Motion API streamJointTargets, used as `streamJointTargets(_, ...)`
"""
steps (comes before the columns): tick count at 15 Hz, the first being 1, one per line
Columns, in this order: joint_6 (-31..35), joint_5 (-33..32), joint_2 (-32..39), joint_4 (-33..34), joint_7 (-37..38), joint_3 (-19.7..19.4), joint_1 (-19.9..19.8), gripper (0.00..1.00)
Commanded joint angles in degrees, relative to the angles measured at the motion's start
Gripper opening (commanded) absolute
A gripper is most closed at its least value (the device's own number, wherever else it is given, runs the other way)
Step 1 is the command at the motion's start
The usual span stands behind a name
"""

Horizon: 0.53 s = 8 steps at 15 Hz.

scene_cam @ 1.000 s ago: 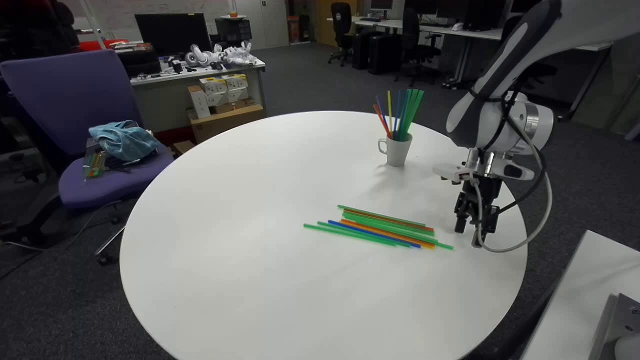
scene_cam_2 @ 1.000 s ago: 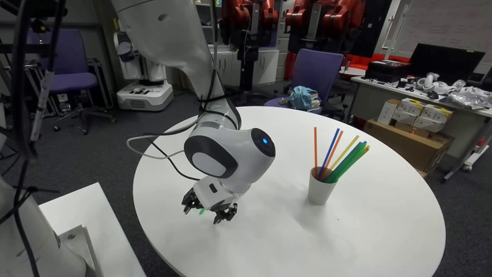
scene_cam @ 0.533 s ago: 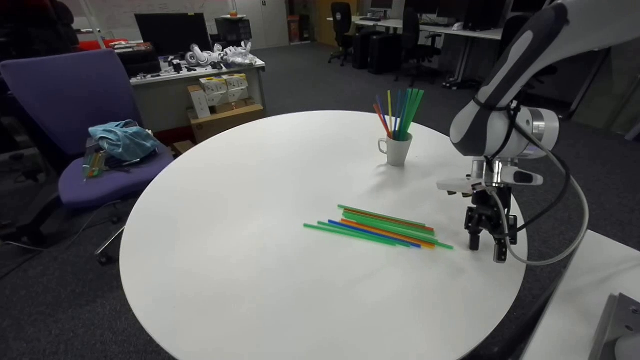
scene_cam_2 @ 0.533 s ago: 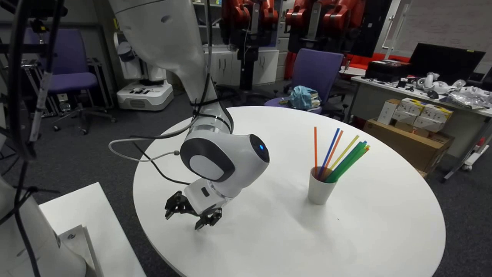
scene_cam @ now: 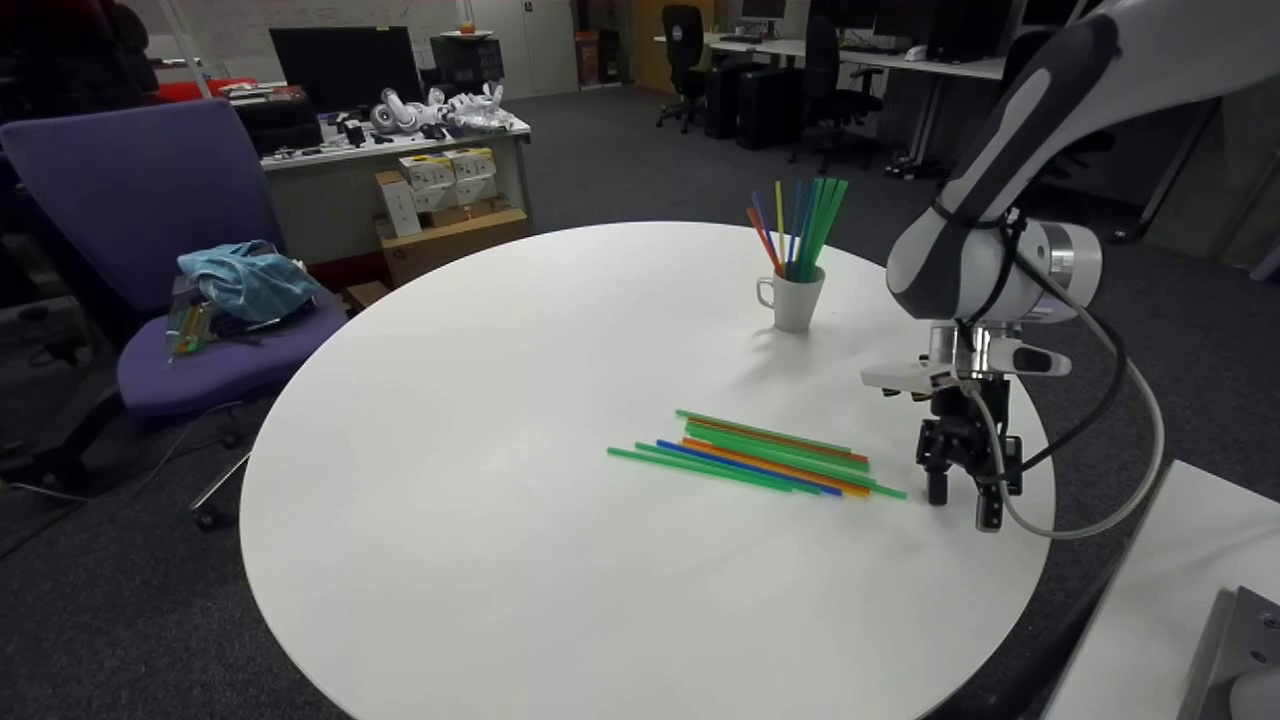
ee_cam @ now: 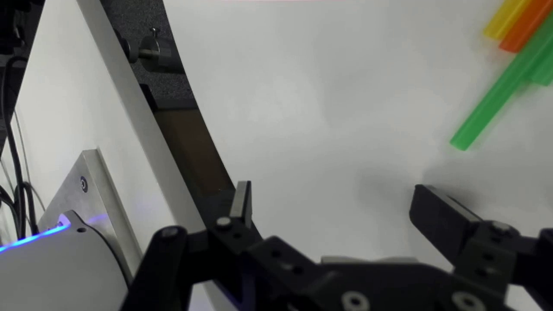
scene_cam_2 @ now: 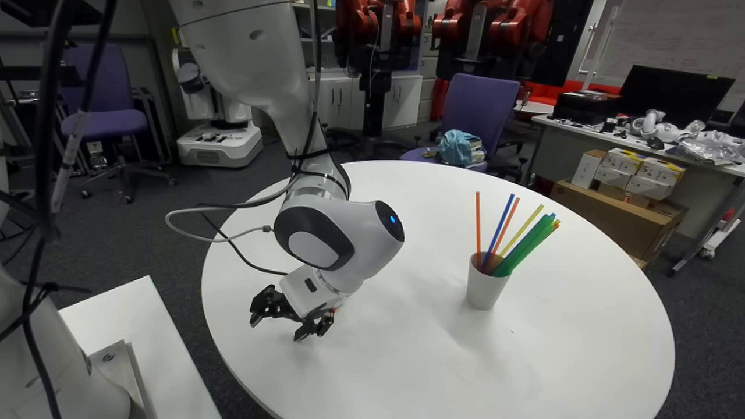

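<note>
1. wrist view: the loose straws (ee_cam: 497, 100) lie at the upper right, yellow, orange and green ends showing, one green end closest to the fingers (ee_cam: 445, 224).
2. in an exterior view, these straws form a slanting, roughly parallel row, a blue one among them, on the round white table (scene_cam: 480, 480), near the gripper (scene_cam: 962, 514).
3. farther off on the table stands a white mug (scene_cam: 797, 305), upright, holding a bundle (scene_cam_2: 527, 247) of orange, blue, yellow and green straws that fan out above its rim.
4. the gripper is released, its fingers spread well apart, white table showing between them; whether the tips touch it, i cannot tell.
5. the arm (scene_cam: 1040, 130) slopes in from above in both exterior views and points the fingers down near the table's edge.
6. beside the table, a white stand (scene_cam_2: 157, 349) carries a metal plate (scene_cam_2: 113, 361).
7. around lies dark carpet (scene_cam: 600, 180); a purple chair (scene_cam: 140, 190) bears a blue cloth (scene_cam: 250, 285), and boxes (scene_cam: 437, 197) sit by a desk (scene_cam: 330, 205) with a black monitor (scene_cam: 348, 70).
</note>
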Motion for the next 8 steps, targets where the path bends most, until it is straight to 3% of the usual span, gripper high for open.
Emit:
streamJointTargets(1,0.5,2.32,1.88,1.9,0.34,1.18,0.16,1.0)
streamJointTargets(8,1.71,8.05,4.6,4.8,-0.11,2.77,0.53,1.0)
